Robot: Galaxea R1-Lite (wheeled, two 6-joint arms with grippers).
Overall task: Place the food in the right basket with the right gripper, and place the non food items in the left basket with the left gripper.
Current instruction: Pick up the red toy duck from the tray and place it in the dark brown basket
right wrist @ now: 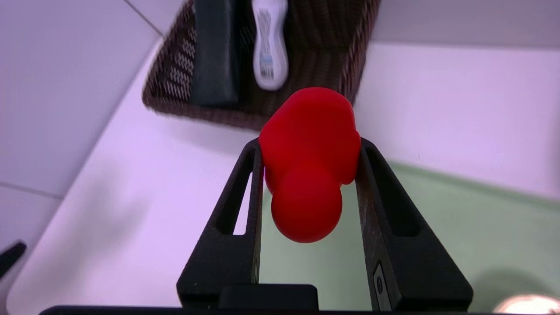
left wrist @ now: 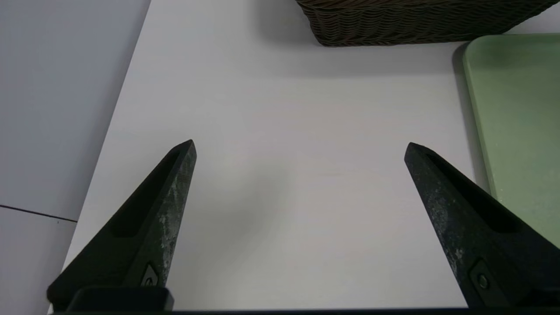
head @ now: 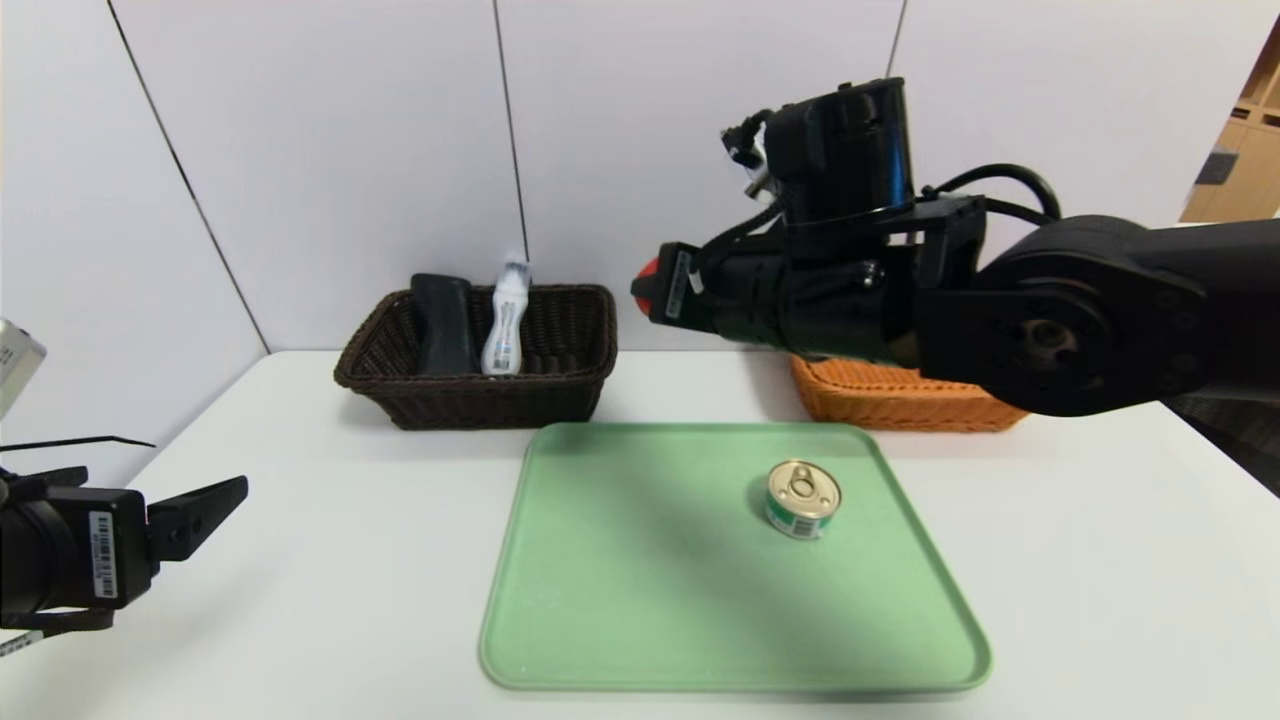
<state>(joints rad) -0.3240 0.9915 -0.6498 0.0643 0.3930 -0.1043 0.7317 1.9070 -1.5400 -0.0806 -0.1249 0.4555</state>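
Right end effector point(right wrist: 308, 148) grips the small red lumpy object point(right wrist: 308, 162) between its fingers, held in the air above the far part of the green tray point(head: 640, 600), pointing toward the dark brown basket point(head: 480, 395). That basket holds the black case point(head: 443, 325) and white bottle point(head: 505, 320), both leaning upright. Tin can point(head: 802, 498) sits on the tray, right of centre. Orange-tan basket point(head: 880, 398) is behind the right arm. Left end effector point(left wrist: 299, 148) hangs wide open, holding nothing, over the tabletop point(head: 330, 560) left of the tray.
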